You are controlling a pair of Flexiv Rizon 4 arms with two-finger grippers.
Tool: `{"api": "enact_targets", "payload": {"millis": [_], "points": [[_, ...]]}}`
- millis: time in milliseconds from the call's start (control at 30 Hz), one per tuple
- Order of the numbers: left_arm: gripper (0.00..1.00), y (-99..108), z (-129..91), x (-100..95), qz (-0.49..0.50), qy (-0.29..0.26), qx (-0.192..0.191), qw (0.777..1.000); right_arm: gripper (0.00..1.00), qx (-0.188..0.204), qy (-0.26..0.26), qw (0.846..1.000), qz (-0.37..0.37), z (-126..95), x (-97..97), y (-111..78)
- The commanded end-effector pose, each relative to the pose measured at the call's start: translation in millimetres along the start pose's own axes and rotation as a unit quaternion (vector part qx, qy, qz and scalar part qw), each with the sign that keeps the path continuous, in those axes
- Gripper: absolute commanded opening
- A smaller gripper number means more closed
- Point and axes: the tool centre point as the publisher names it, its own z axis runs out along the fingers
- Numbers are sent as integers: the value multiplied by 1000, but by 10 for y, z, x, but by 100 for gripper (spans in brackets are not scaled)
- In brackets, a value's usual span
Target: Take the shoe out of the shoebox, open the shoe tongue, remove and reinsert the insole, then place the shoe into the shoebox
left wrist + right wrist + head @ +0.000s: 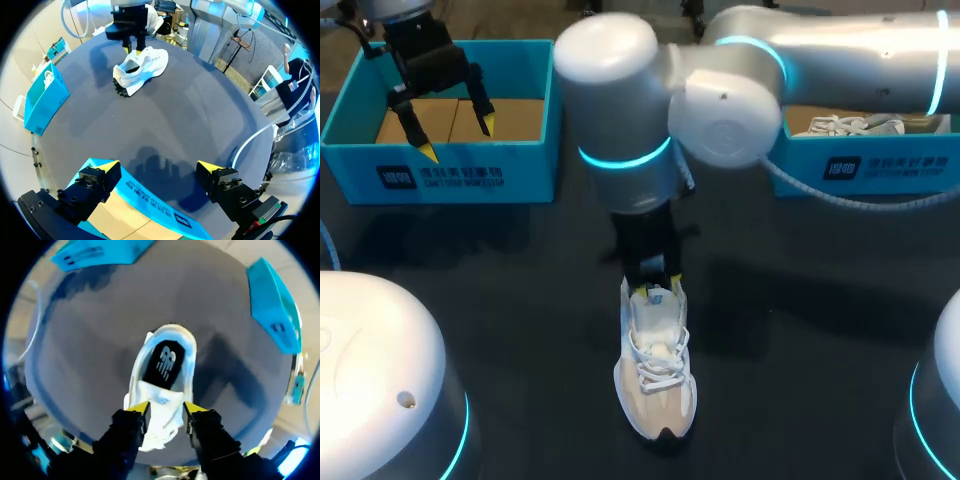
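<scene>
A white shoe (655, 385) stands upright in the middle of the table, toe toward the near edge. Its black insole (162, 365) lies inside it. My right gripper (660, 290) has let go of the tongue and moves up away from the shoe. In the right wrist view the white tongue (160, 399) sits between that gripper's (166, 410) two fingers, which no longer touch it. My left gripper (457, 138) hangs open over the blue shoebox (470, 175) at the back left, which shows only a brown cardboard floor. From the left wrist view the shoe (142, 67) is far ahead of the gripper (159, 166).
A second blue box (880, 165) at the back right holds another white shoe (850, 125). The dark tabletop (800, 330) spreads around the shoe on both sides. My right arm's large joints cross above the table's back middle.
</scene>
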Motion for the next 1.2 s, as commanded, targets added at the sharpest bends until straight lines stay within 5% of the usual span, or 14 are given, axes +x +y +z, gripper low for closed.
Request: {"api": "enact_targets", "payload": {"millis": [33, 67, 300, 433, 733, 967, 1200], "points": [[100, 5, -3, -4, 0, 1, 0, 1000, 80, -12, -3, 991, -136, -304, -197, 49], [100, 5, -3, -4, 0, 1, 0, 1000, 100, -21, -6, 986, -167, -325, -221, 80], [100, 5, -3, -4, 0, 1, 0, 1000, 100, -63, -14, 932, -356, -394, -337, 200], [100, 5, -3, -4, 0, 1, 0, 1000, 100, -75, -1, 888, -454, -348, -393, 296], [100, 5, -3, -4, 0, 1, 0, 1000, 100, -82, -18, 830, -552, -251, -377, 535], [100, 5, -3, -4, 0, 1, 0, 1000, 100, -85, -28, 808, -582, -185, -372, 618], [100, 5, -3, -4, 0, 1, 0, 1000, 100, -84, -9, 809, -582, 15, -384, 753]]}}
